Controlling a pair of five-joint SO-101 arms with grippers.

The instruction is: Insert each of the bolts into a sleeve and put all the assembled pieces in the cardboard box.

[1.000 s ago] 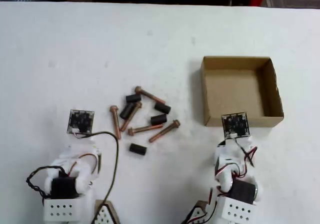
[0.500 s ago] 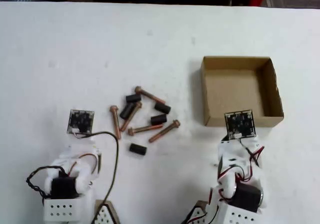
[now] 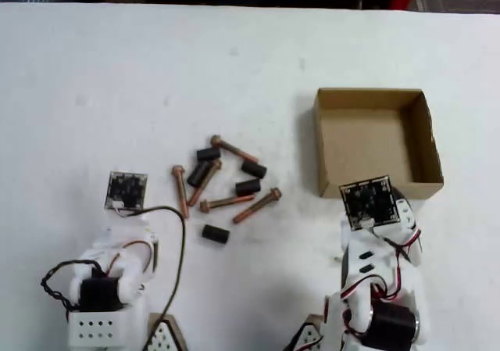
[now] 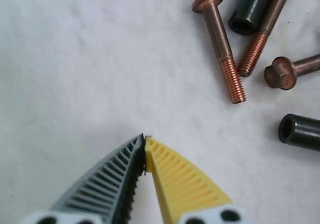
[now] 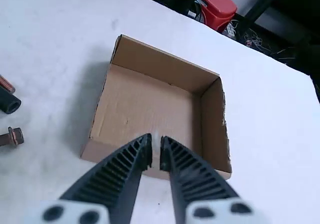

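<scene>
Several copper bolts (image 3: 256, 205) and several black sleeves (image 3: 248, 187) lie loose in a cluster at the table's middle, none assembled. The open cardboard box (image 3: 367, 136) stands empty to their right. My left gripper (image 4: 145, 138) is shut over bare table, with a bolt (image 4: 220, 44) and a sleeve (image 4: 302, 131) a little way ahead of it. My right gripper (image 5: 155, 145) is slightly open with nothing held and hangs above the near wall of the box (image 5: 145, 104). At the edge of the right wrist view lie a sleeve (image 5: 7, 104) and a bolt head (image 5: 11, 136).
Both arm bases sit at the table's near edge, the left arm (image 3: 105, 281) and the right arm (image 3: 375, 288). A black cable (image 3: 181, 241) curves up from the left arm toward the bolts. A red object (image 5: 217, 4) and wires lie beyond the table's far edge.
The right arm has lifted and swung a little toward the box, its wrist camera now tilted. The left arm, bolts, sleeves and box have not moved.
</scene>
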